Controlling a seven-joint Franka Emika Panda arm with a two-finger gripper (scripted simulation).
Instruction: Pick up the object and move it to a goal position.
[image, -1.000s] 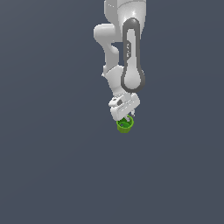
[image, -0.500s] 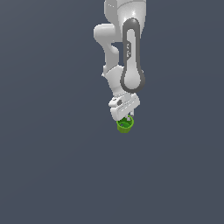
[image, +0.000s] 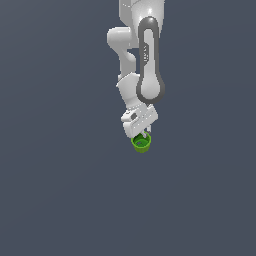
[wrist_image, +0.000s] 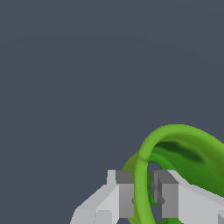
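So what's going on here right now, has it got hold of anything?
The single robot arm is reaching down with its gripper at the small green cup. In the wrist view the fingers straddle the cup's rim, one outside the wall and one inside the hollow, pressed close against it, so it looks gripped by the wall. The exterior view cannot show whether the cup is lifted off the grey surface yet. No goal marker is visible.
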